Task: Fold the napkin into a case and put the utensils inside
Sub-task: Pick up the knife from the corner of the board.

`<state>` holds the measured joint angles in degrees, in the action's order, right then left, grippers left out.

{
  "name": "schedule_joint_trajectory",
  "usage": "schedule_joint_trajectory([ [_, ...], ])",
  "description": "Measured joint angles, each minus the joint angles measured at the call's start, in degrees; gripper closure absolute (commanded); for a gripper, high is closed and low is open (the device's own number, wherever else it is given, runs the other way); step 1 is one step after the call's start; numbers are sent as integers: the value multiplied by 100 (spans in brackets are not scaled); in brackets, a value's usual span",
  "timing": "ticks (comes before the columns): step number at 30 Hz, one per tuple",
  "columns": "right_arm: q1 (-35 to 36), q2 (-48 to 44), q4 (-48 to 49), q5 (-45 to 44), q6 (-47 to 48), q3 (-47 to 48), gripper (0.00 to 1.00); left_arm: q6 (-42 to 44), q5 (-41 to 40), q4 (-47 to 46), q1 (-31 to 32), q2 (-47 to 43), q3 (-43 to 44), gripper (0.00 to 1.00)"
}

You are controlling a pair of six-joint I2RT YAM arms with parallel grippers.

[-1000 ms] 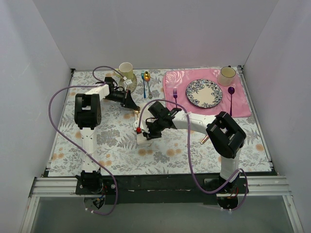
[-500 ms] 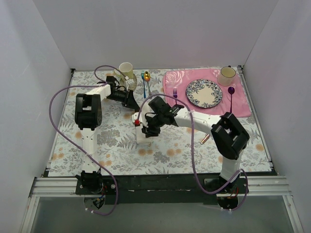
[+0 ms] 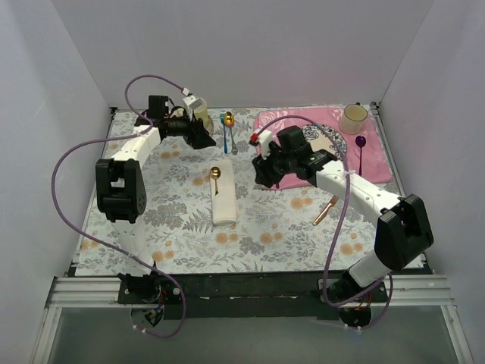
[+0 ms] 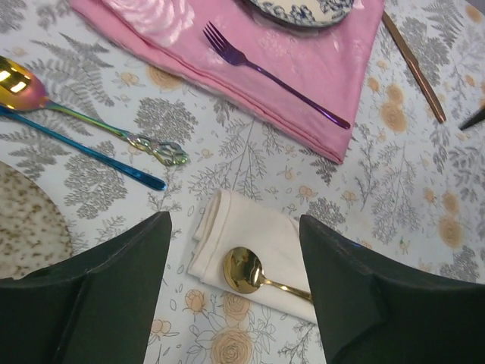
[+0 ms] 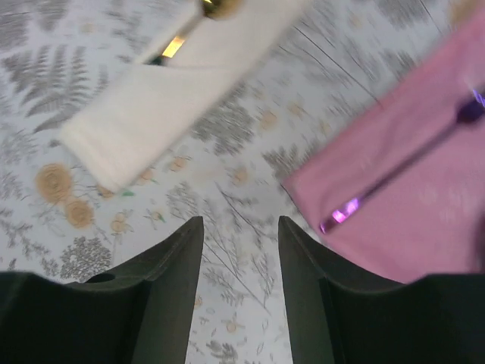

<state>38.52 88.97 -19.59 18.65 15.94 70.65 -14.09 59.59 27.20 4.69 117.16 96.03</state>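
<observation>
**Operator:** While the table carries a pink placemat at its far right, where does the napkin sit, and why there?

**Technician:** The napkin lies near mid-table, well apart from the placemat, folded into a narrow strip. By judgement, this position puts it within reach of both arms. The fold forms the pocket that the task requires.

**Operator:** What is the state of each gripper?

**Technician:** The left gripper hovers beyond the napkin's far end, raised off the table. Its fingers are spread wide with nothing between them. The right gripper hangs between napkin and placemat. Its fingers stand a moderate gap apart, also empty. Neither gripper touches cloth or utensil. Parted, empty fingers suit a fresh pick.

**Operator:** Where are the utensils?

**Technician:** The knife lies bare on the table, right of the napkin and near the placemat's near edge, outside the case. The spoon is inserted. Most of its handle runs into the fold, and the gold bowl projects at the far end. The cloth probably retains the slim handle better than it would the bowl. By judgement, the knife is the one item left to insert, and it lies nearer the right arm.
</observation>
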Motion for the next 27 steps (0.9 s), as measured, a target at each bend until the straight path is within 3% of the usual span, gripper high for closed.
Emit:
schedule_joint_trajectory([
  [5,-1143,-297,-293,-1591,-1770,-595,57,-734,-605,-1340,0,-870,-876,28],
  [9,-1377,-592,-723,-2693,-2710,-1084,55,-1353,-1130,-2083,2,-981,-887,26],
  [13,-1458,-678,-1001,-3071,-3432,-1451,50,-1759,-1443,-2396,-7,-1003,-942,25],
  [27,-2487,-326,-1346,-3434,-4572,-1991,54,-1888,-1875,-2597,-7,-1873,-1692,24],
])
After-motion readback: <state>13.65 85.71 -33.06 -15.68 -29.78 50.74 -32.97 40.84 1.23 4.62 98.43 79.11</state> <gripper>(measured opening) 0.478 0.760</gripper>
